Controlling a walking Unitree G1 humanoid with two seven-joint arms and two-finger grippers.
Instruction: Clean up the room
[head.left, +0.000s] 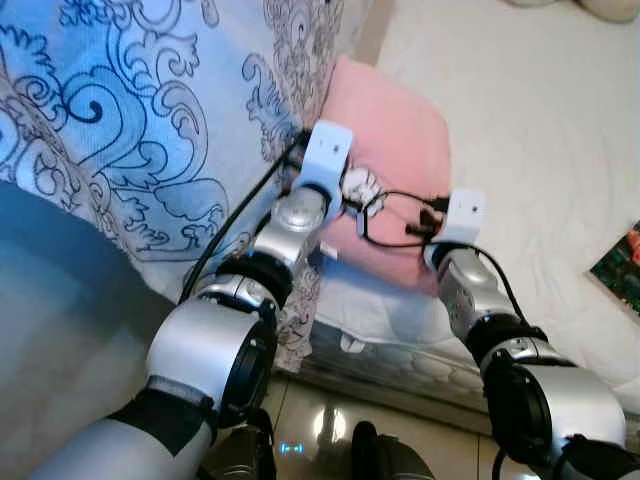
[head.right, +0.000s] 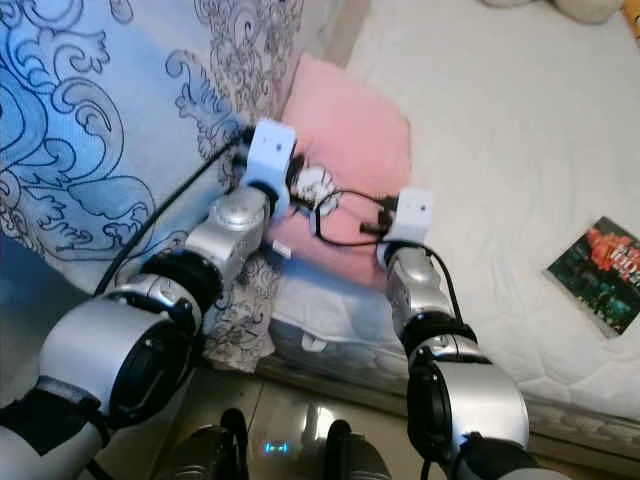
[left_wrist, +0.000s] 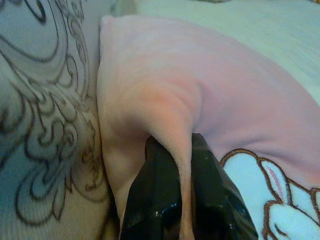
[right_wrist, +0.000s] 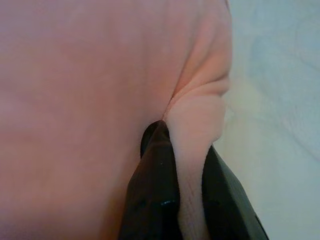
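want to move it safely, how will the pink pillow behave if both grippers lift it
Probably soft and floppy: the pink pillow bunches into folds where the left gripper and right gripper pinch it. Likely light for its size, and the middle may sag between the two holds.

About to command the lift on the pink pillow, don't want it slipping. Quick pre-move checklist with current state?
1. Left gripper pinching a fold of the pink pillow: ok, fabric sits between both fingers.
2. Right gripper pinching the pillow's other edge: ok, a ridge of fabric is clamped between its fingers.
3. Depth of each bite: cannot tell, the fingertips are buried in fabric.
4. Pillow free of the patterned blanket: not ok, the blanket lies against its left side.
5. Book out of the way: ok, it lies apart on the white sheet, to the right.
6. Wrist cables clear: cannot tell, they loop over the pillow.
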